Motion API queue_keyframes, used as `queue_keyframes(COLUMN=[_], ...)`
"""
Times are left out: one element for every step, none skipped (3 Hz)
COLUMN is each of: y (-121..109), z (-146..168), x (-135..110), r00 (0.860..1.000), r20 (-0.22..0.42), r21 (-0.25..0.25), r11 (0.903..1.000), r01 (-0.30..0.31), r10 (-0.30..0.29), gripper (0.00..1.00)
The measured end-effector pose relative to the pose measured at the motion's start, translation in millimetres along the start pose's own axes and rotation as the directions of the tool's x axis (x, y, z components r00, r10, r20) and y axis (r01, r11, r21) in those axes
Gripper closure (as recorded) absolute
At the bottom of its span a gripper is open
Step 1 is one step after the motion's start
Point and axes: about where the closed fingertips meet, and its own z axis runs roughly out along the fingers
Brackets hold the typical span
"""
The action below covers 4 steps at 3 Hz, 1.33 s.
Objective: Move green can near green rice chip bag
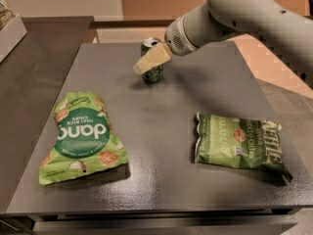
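A green can (153, 72) stands upright at the far middle of the dark grey table (161, 121). The green rice chip bag (80, 136), bright green with white lettering, lies flat at the near left. My gripper (145, 65) reaches in from the upper right on the grey arm, and its cream fingers sit in front of the can's upper part, covering some of it. I cannot see whether it touches the can.
A darker green potato chip bag (237, 146) lies at the near right of the table. A second dark counter (34, 58) adjoins on the left, with a pale tray (10, 31) at its far left corner.
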Motion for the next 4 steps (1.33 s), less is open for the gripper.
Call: queue_keyframes(y=[-5.7, -9.0, -11.0, -11.3], z=[13.4, 20.8, 23.2, 22.7], x=[-4.2, -5.5, -5.1, -4.7], r00=[1.000, 0.999, 0.999, 0.999], r20=[0.012, 0.021, 0.028, 0.035], r21=[0.005, 0.011, 0.014, 0.016], r11=[0.9997, 0.9993, 0.9993, 0.9996], r01=[-0.026, -0.037, -0.035, -0.024], r10=[0.026, 0.036, 0.035, 0.023], gripper=[0.00, 0.13, 0.35, 0.59])
